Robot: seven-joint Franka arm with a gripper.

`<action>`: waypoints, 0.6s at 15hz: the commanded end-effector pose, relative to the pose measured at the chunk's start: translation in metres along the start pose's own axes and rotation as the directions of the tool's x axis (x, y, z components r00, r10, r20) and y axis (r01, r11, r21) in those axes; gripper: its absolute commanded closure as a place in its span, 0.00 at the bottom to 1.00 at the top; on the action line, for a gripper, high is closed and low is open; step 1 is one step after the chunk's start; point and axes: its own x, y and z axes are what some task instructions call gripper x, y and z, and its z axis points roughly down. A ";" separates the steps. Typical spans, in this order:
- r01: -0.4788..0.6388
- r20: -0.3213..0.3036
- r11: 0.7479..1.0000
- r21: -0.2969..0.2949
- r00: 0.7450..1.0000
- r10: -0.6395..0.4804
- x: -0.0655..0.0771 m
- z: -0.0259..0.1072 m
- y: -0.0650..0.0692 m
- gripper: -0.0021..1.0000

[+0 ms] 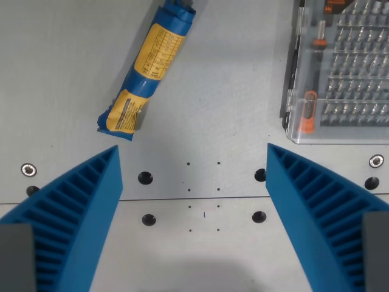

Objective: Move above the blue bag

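The tool (193,201) is wide open and holds nothing: its two blue ribbed fingers (79,207) stand far apart at the bottom corners of the wrist view, and between them only the bare grey table (231,115) with its small bolt holes is seen.

The blue bag (149,67) lies on the table in the upper part of the view, toward the wrist view's left. It is a long rolled bag with yellow labels, lying at a slant: its lower end is near the tip of the finger on the wrist view's left, and its upper end runs out of the picture at the top. It does not touch the tool or anything else visible.

At the wrist view's right, well apart from the bag, stands a clear plastic case (340,67) of screwdriver bits (it has some orange parts inside).

I judge that the step is not finished, because the bag is not centred between the fingers. To do it well, the arm should travel so that the bag comes to the middle of the view, which means going forward and a little toward the wrist view's left. It is better to keep the height during this travel, so the fingers pass over the bag and do not push it. Turning the wrist so that the fingers stand across the slanted bag could help a later grasp, but the task asks only for hovering. The case should stay far from the path.
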 end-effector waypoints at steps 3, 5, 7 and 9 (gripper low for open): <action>0.000 -0.004 1.000 0.000 1.000 0.000 0.000 -0.002 0.000 0.00; -0.004 -0.005 1.000 0.000 1.000 0.004 0.000 -0.002 0.000 0.00; -0.014 -0.005 1.000 0.000 1.000 0.014 0.000 -0.001 0.000 0.00; -0.029 -0.007 1.000 0.001 1.000 0.029 0.000 0.000 -0.001 0.00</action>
